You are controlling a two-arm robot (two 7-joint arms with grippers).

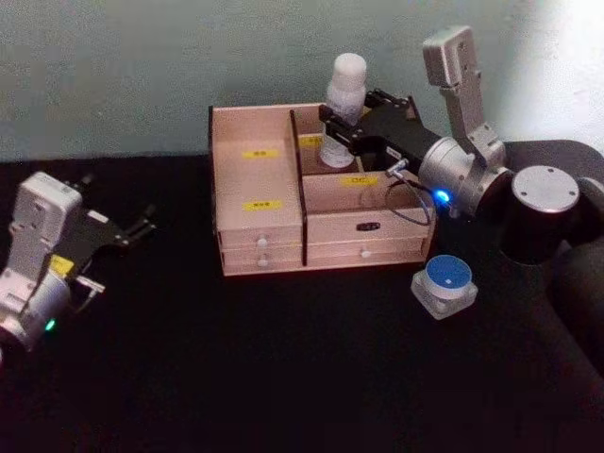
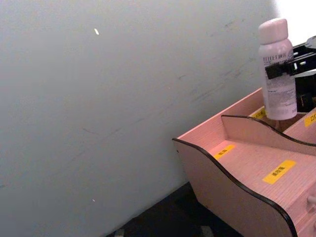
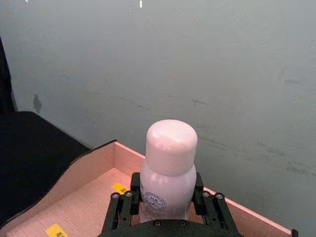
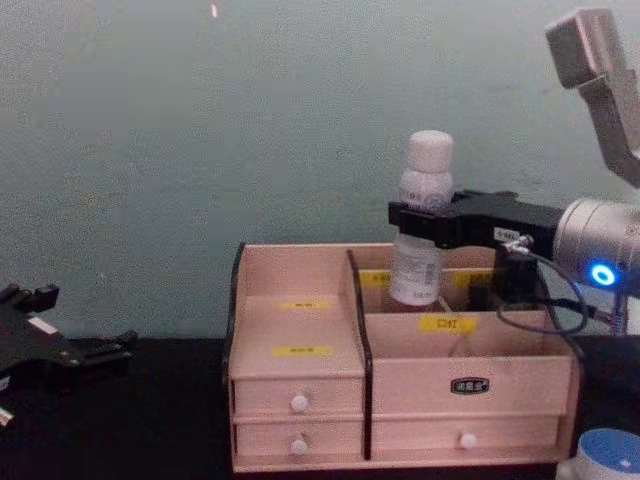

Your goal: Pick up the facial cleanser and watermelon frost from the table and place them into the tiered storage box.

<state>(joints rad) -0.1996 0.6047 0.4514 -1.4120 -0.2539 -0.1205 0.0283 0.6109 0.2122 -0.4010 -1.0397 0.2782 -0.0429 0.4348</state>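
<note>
The facial cleanser (image 1: 346, 90), a white bottle with a rounded cap, is held upright in the air with its base above the back compartment just right of the tall divider of the tiered storage box (image 1: 260, 231). My right gripper (image 1: 342, 127) is shut on the bottle's middle, reaching in from the right. The bottle (image 3: 170, 148) rises between the black fingers (image 3: 121, 207). From the side, the bottle's whole base shows above the box's (image 4: 300, 390) stepped divider. The watermelon frost (image 1: 445, 276), a small clear case with a round blue top, sits on the table right of the box. My left gripper (image 1: 137, 226) rests open at the far left.
The table is covered in black cloth, with a grey-green wall close behind the box. The box's (image 2: 222, 187) left compartments with yellow labels (image 2: 279, 172) hold nothing. White-knobbed drawers (image 4: 298, 402) line its front. The right arm's cable (image 1: 411, 203) hangs over the box's right side.
</note>
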